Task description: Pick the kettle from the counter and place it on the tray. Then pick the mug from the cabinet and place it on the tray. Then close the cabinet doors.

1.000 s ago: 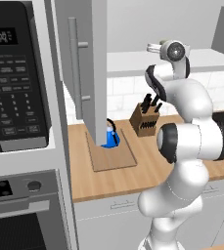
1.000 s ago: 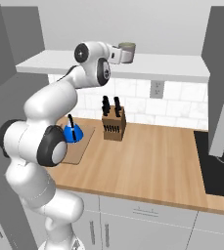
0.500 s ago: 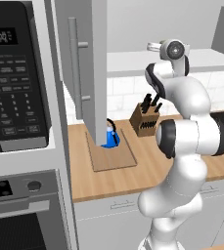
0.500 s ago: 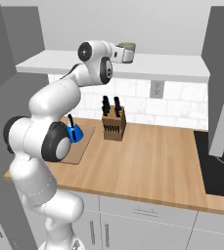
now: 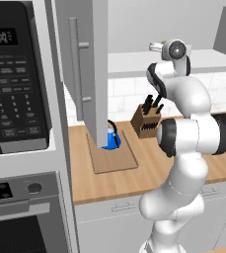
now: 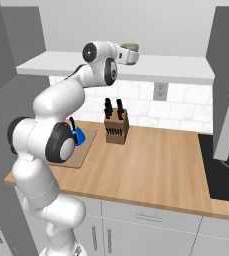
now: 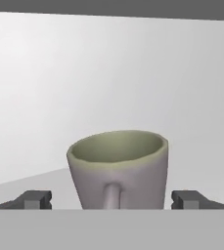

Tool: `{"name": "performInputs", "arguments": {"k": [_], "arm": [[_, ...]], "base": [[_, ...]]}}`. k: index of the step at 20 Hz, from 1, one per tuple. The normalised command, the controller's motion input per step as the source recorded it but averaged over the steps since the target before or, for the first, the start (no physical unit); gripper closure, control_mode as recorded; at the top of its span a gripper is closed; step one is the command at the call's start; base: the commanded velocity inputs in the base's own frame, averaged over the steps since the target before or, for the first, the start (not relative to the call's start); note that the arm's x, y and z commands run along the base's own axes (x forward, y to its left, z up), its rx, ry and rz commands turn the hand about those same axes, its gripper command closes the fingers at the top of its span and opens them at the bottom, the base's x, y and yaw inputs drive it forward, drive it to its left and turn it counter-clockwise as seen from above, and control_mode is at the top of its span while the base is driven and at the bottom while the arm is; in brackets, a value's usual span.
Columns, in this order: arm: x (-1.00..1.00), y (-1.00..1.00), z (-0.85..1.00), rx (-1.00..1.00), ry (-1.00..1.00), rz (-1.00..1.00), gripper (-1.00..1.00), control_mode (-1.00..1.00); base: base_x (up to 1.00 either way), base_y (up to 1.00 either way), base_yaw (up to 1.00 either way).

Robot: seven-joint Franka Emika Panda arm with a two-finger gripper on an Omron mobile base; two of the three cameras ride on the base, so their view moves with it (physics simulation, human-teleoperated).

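The grey-green mug (image 7: 117, 168) stands upright on the white cabinet shelf (image 6: 166, 69), its handle turned toward the hand. My gripper (image 7: 111, 200) is open, one fingertip (image 7: 33, 199) on each side of the mug and neither touching it. From the right base view the gripper (image 6: 130, 54) sits at the mug (image 6: 130, 47) at shelf height. The blue kettle (image 5: 110, 139) rests on the wooden tray (image 5: 115, 160) on the counter (image 6: 156, 160). The left cabinet door (image 5: 92, 64) hangs open and hides part of the kettle. The right door (image 6: 228, 75) is open too.
A brown knife block (image 6: 117, 127) stands on the counter right of the tray. The black microwave (image 5: 16, 84) and oven (image 5: 20, 217) column fills the left side. A black cooktop (image 6: 226, 160) lies at the counter's right end.
The arm has stretched slightly further toward the shelf, bringing the hand a little closer to the mug. Kettle, tray and doors have not moved.
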Motion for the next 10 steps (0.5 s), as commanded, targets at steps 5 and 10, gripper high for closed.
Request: {"name": "performInputs", "arguments": {"k": [5, 10], "arm": [[0.00, -0.11, 0.00, 0.02, 0.00, 0.00, 1.00, -1.00], [0.00, -0.03, -0.01, 0.01, 0.00, 0.00, 1.00, -1.00]], "base": [[0.00, 0.00, 0.00], [0.00, 0.00, 0.00]]}}
